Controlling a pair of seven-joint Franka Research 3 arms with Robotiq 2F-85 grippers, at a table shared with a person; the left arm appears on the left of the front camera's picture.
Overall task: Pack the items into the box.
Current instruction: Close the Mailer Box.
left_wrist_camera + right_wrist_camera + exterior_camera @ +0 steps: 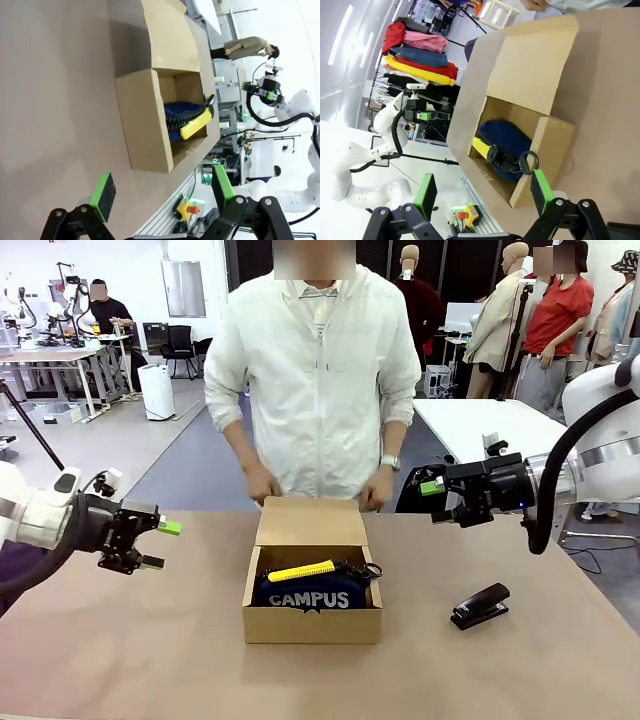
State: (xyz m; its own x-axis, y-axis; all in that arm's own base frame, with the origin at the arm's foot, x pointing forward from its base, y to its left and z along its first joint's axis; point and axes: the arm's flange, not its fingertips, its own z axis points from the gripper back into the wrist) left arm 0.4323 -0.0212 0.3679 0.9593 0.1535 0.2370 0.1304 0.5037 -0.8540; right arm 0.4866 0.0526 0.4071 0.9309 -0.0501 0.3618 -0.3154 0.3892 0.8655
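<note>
Brown tabletop [120,660] shared with a person at its far edge, workshop benches beyond. At centre stands the box [312,625], its flap lid [310,523] folded back and upright toward the person's hands [264,483], which are at the flap's far edge. Inside the box lies the navy pencil pouch [310,598], lettering facing me, and the yellow tool [300,570] rests across its top, black end toward my right. A black stapler [480,605] sits on the table to the right of the box, well apart from it. My left gripper [160,545] hangs above the table left of the box, jaws spread wide with nothing between them; my right gripper [435,502] is raised to the right of the box, likewise spread and empty. Both items appear packed, so closing the flap probably remains. I judge the pouch soft and light, best pinched across its bulk; the tool stiff, slim and probably smooth, best taken across its middle; the cardboard light and flexible, its flap best held at the free edge.
</note>
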